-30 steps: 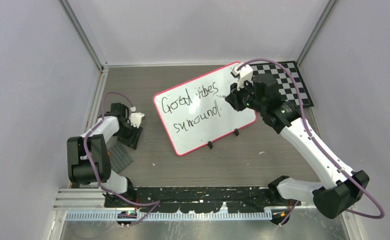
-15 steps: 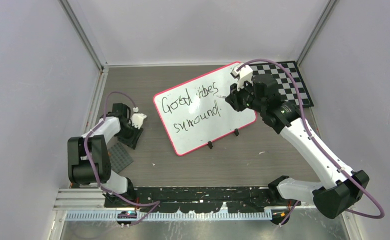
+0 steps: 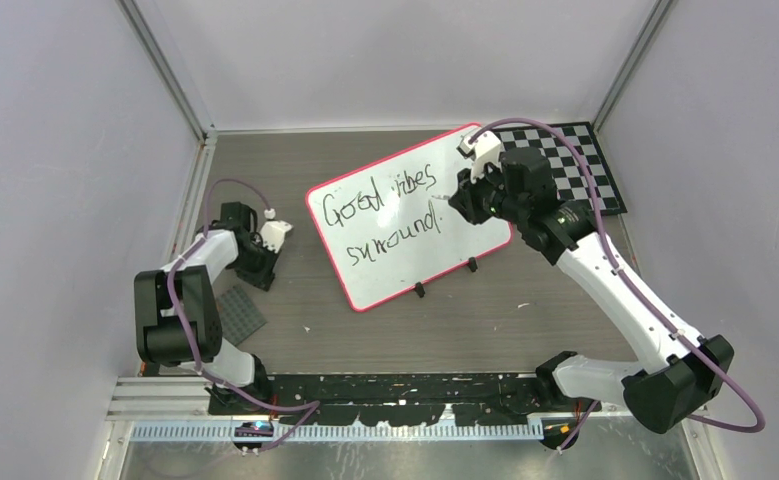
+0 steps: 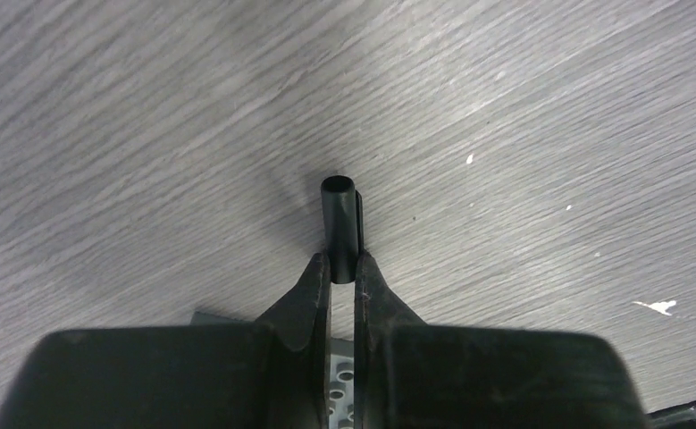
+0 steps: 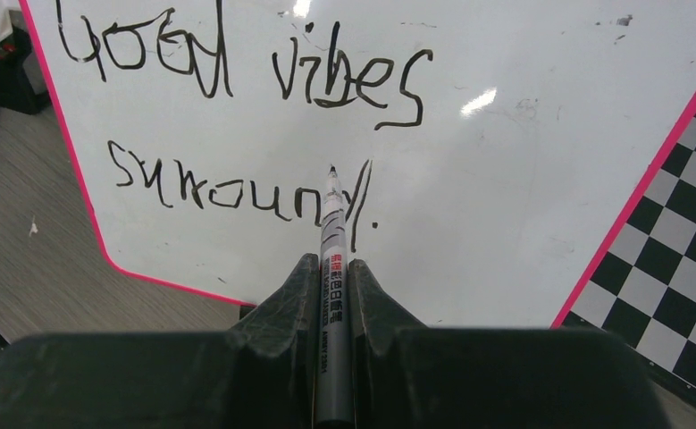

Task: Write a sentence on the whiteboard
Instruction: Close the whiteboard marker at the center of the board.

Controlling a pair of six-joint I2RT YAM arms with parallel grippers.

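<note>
My left gripper [image 4: 342, 268] is clenched on a short black cap [image 4: 340, 210], which sticks out past the fingertips over the bare wood-grain table [image 4: 540, 134]. Only the left wrist view shows this; from above, the wrist hides the cap. Between those fingers peeks a bit of grey studded plate [image 3: 238, 313], and the top view shows it lying on the table just beside my left arm. My right gripper [image 5: 331, 268] grasps a marker [image 5: 331, 237] by its barrel, tip pointing left. The right wrist view puts the tip at the end of "surround", beside the last tall stroke and a dot; I cannot tell whether it touches the surface. The whiteboard [image 3: 395, 275] lies mid-table, turned askew, with two black clip feet [image 3: 420, 291] on its near edge. The sentence [image 3: 383, 215] runs in two black lines, "Good vibes" above "surround". From above, my right wrist covers the board's right part. Farther off, at the far right, a checkerboard mat [image 3: 575, 165] runs out from behind the board's pink rim.
</note>
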